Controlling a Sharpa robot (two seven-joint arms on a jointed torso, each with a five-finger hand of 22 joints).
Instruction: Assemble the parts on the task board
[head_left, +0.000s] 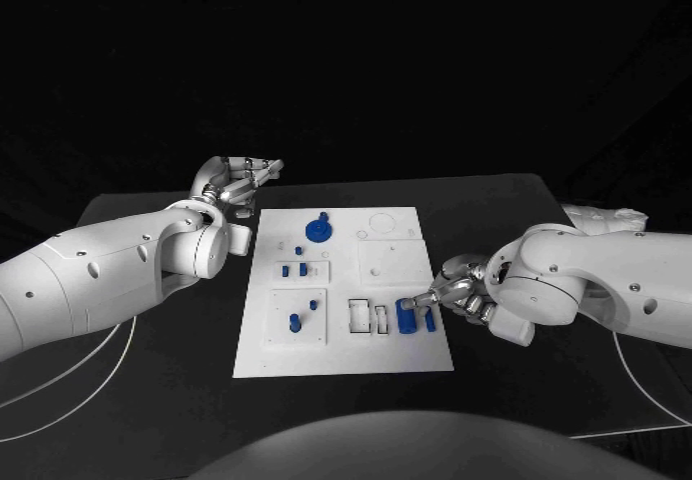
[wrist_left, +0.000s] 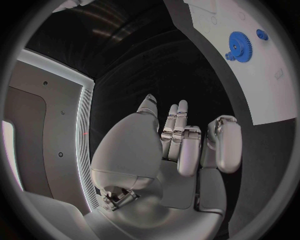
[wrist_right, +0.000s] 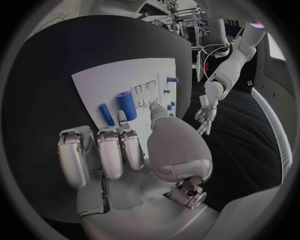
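Right hand: at the task board's near right edge, fingertips by the blue cylinders, holding nothing; fingers mostly curled in.
Task board: white plate lying flat mid-table.
Blue cylinders: two lying side by side in the board's near right part, just beside the right hand's fingertips.
Small blue pegs: standing in the left-side plates of the board.
Blue gear: on the board's far end.
Left hand: beyond the board's far left corner, empty, two fingers curled in, the others extended.

Lab: task board, black table.
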